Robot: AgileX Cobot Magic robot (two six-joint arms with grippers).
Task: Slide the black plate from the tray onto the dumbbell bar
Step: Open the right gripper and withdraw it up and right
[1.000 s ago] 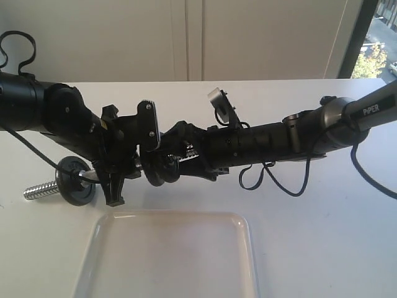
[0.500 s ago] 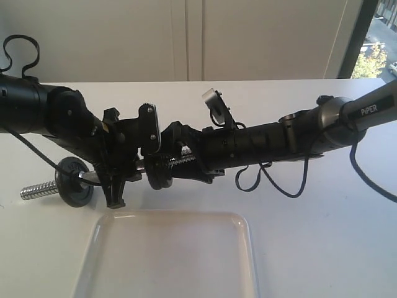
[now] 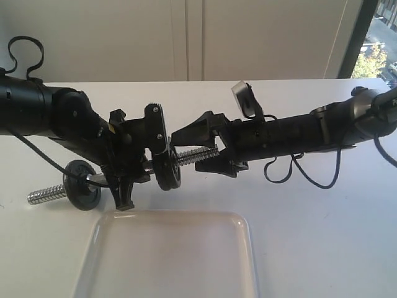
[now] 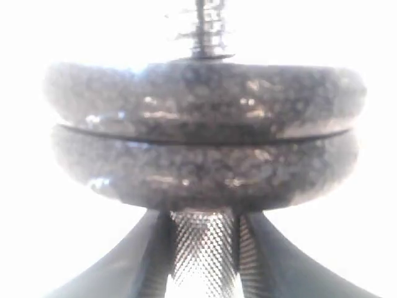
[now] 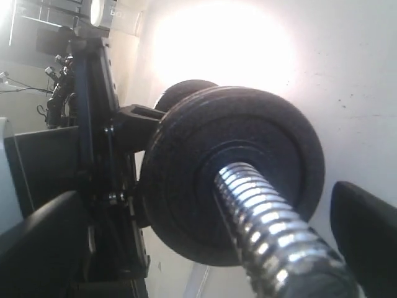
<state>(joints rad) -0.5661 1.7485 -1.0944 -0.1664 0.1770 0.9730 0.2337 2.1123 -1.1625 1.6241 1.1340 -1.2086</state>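
Two discs sit face to face on the bar, just beside the left claw. The outer one, on the threaded-end side, I take to be the black plate. It touches the inner disc w/ only a thin seam between. So the plate is off the tray and on the bar; nothing visible in the tray. A third disc sits near the bar's other end, well apart. Can't tell if it rests on the desk.

Left claw: clamped on the knurled mid-section of the bar, fingers right behind the inner disc.
Right claw: jaws spread wide, nothing held. They straddle the free threaded end, apparently w/o contact.

Key relation: the bar's long axis runs approx. left–right in the ext. view, right end slightly higher. The plate lies along that axis from the right claw, toward the left arm. The right claw is nearer the plate's outer face; the left claw is blocked behind the inner disc.

Judgement: slide step looks essentially done. The right arm's next move should follow the bar axis. A sideways move risks a finger clipping the thread & twisting the bar in the left claw's grip.
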